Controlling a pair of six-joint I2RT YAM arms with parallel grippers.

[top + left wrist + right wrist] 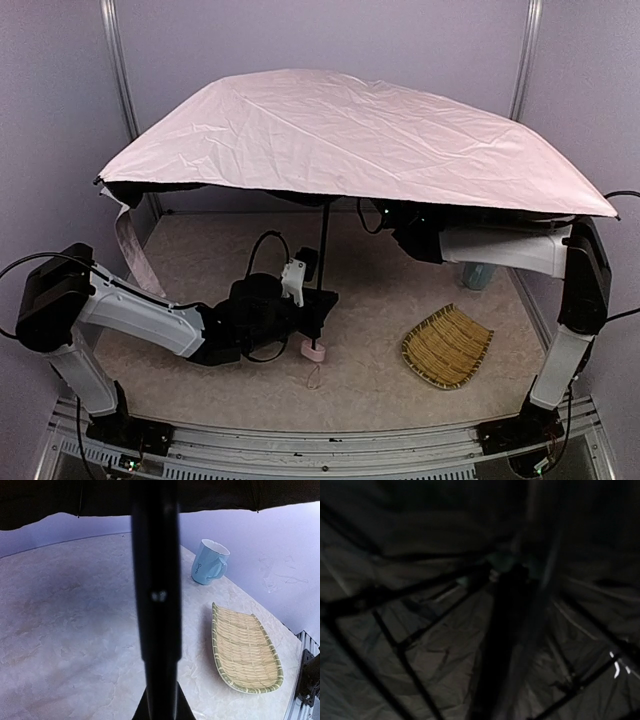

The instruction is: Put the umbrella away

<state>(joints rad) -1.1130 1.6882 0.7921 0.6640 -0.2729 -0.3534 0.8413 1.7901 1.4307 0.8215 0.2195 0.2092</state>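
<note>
The pale pink folding umbrella with black lining stands open over the middle of the mottled beige bench. Its wide creased canopy spreads across most of the overhead view and hides the back of the work area. Its thin black shaft runs nearly upright from under the canopy down to a small pale pink handle low at the bench; whether the handle touches the surface cannot be told. A thin cord loop lies on the bench just in front of the handle. The left end effector is pressed together on the lower part of the shaft, just above the handle, and in the left wrist view the shaft fills the centre of the picture, rising from between the fingers. The right arm reaches in from the right, and the right end effector is tucked under the canopy's edge. Its wrist view shows only dark lining and black ribs, so whether its fingers are spread or closed cannot be told. An oval woven straw tray lies on the bench to the right of the handle, well apart from it. A light blue ceramic mug stands upright beyond the tray, near the right wall.
</note>
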